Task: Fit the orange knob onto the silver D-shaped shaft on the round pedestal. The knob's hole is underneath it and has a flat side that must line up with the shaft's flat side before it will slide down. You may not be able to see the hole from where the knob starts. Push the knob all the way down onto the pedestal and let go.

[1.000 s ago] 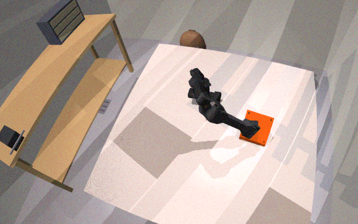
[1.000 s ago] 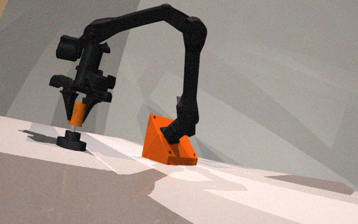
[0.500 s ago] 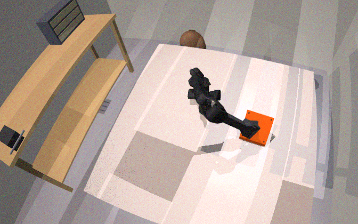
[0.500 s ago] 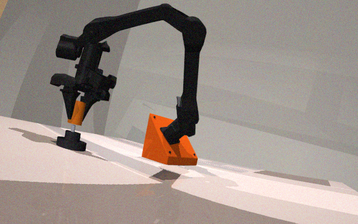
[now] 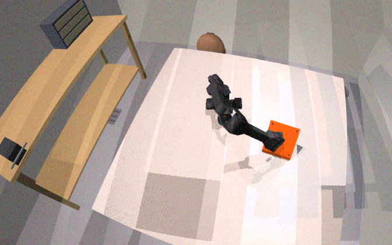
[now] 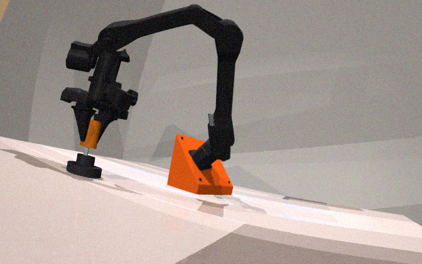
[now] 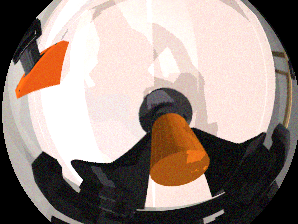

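Note:
The orange knob (image 6: pixel 92 134) (image 7: pixel 175 145) is a cylinder held slightly tilted between the fingertips of my gripper (image 6: pixel 91 138), which is shut on it. The silver shaft (image 6: pixel 86 151) stands upright on the black round pedestal (image 6: pixel 83 169) (image 7: pixel 162 100). The knob's lower end is at the shaft's top, with a length of bare shaft showing between the knob and the pedestal. The hole under the knob and both flat sides are hidden. In the top view the arm hides knob and pedestal.
The arm's orange wedge base (image 5: pixel 291 140) (image 6: pixel 180 170) (image 7: pixel 50 67) stands on the pale table (image 5: pixel 186 140). A wooden shelf bench (image 5: pixel 87 108) with a dark drawer box (image 5: pixel 59 32) is at the left in the top view. A brown round object (image 5: pixel 210 43) is beyond the table's far edge.

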Robot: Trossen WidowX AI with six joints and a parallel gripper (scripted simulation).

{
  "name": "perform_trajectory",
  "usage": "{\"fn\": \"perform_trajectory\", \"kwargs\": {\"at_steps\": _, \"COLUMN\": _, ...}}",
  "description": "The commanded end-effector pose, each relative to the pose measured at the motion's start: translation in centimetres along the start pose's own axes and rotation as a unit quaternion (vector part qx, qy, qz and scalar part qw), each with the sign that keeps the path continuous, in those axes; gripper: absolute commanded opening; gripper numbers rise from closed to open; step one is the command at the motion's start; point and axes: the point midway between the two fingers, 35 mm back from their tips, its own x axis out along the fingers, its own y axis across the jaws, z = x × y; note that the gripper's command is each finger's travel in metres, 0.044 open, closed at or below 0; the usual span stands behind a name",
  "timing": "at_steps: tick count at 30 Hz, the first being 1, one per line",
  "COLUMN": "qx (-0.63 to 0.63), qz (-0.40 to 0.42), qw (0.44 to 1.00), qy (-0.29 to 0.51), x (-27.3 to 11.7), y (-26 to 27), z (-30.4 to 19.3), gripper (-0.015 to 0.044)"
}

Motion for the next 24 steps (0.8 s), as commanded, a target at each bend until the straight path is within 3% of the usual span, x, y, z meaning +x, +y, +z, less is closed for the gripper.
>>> {"fn": "perform_trajectory", "kwargs": {"at_steps": 1, "qx": -0.004, "qz": 0.000, "qw": 1.000, "qy": 0.001, "x": 0.03, "y": -0.08, "z": 0.03, "gripper": 0.0000}}
{"fn": "perform_trajectory", "kwargs": {"at_steps": 24, "qx": -0.012, "qz": 0.000, "qw": 1.000, "qy": 0.001, "x": 0.33, "y": -0.04, "z": 0.03, "gripper": 0.0000}}
